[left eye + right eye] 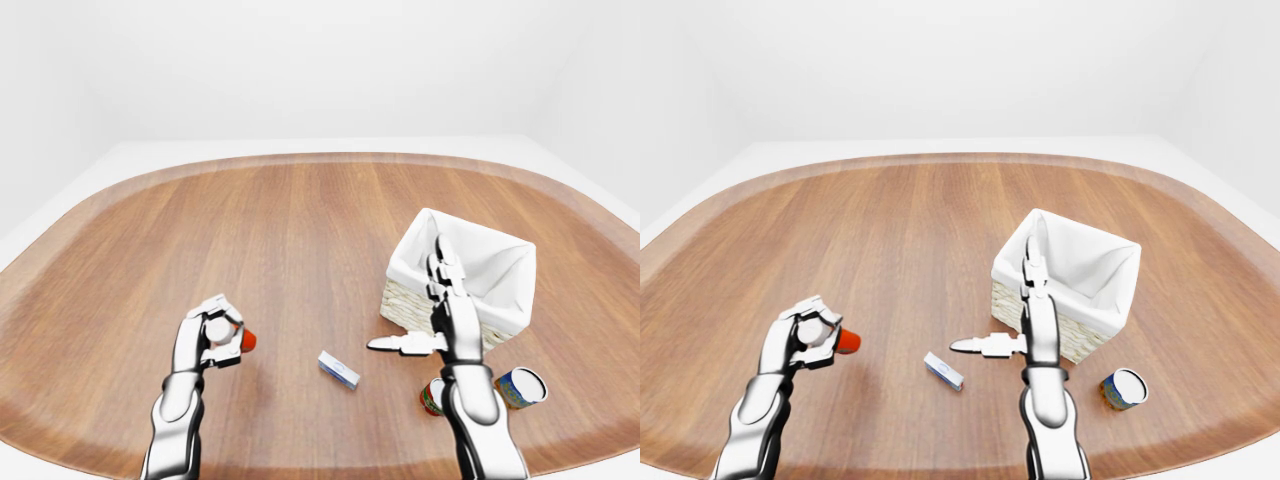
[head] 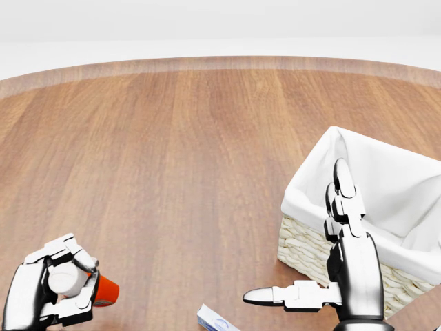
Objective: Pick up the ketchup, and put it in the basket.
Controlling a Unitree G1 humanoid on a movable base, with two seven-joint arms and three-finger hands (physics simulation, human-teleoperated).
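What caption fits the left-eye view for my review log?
Left hand grips the ketchup bottle above the wooden table; open right hand beside the lined wicker basket.

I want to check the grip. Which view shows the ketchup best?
The head view: the ketchup appears largest there, its white cap and red body inside the closed left hand. Both eye views show it smaller, mostly a red bit beside the fingers.

Small box [image 1: 943, 370], cans [image 1: 521, 387] on wood table [image 1: 300, 240].
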